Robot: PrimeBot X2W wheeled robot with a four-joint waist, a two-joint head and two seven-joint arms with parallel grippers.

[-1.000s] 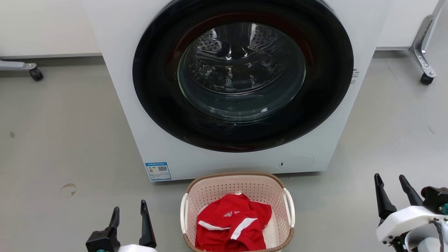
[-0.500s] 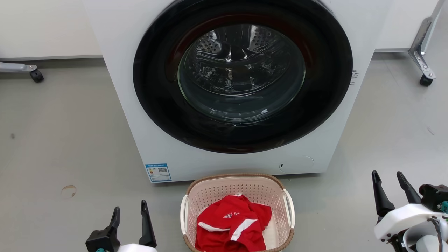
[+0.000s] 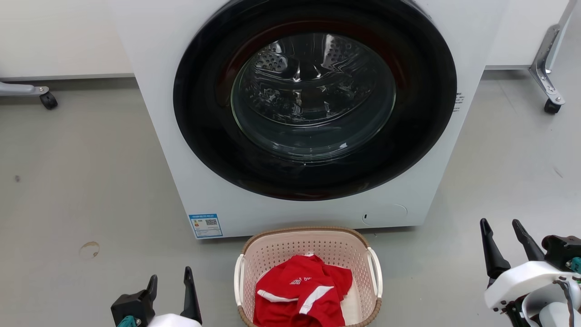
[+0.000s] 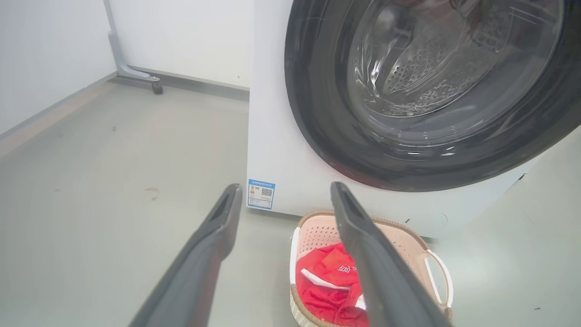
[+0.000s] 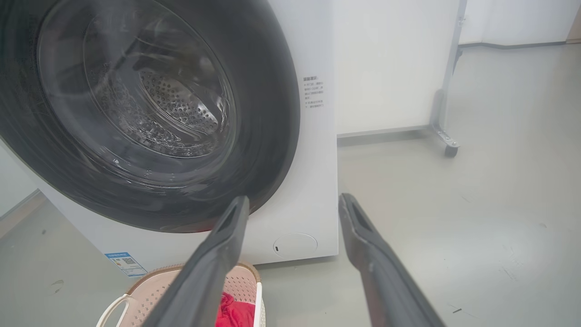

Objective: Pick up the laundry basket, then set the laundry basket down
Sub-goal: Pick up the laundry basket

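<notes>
The laundry basket (image 3: 308, 247) is pale pink with a brown woven-look rim and white side handles. It stands on the floor just before the washing machine, with a red garment (image 3: 302, 295) inside. My left gripper (image 3: 170, 273) is open and empty, to the left of the basket and apart from it. My right gripper (image 3: 499, 222) is open and empty too, farther off at the right. In the left wrist view, the left gripper (image 4: 285, 185) points past the basket (image 4: 317, 231). In the right wrist view, the right gripper (image 5: 294, 197) hangs above and right of the basket (image 5: 154, 286).
A white front-loading washing machine (image 3: 181, 159) with a shut dark round door (image 3: 313, 95) stands directly behind the basket. Castered frame legs sit at the far left (image 3: 47, 101) and far right (image 3: 551, 106). Grey floor lies on both sides of the basket.
The head camera has shifted a little, so the scene sits slightly lower. The right gripper has edged up and left in the view, and the left sits slightly lower. Both stay open.
</notes>
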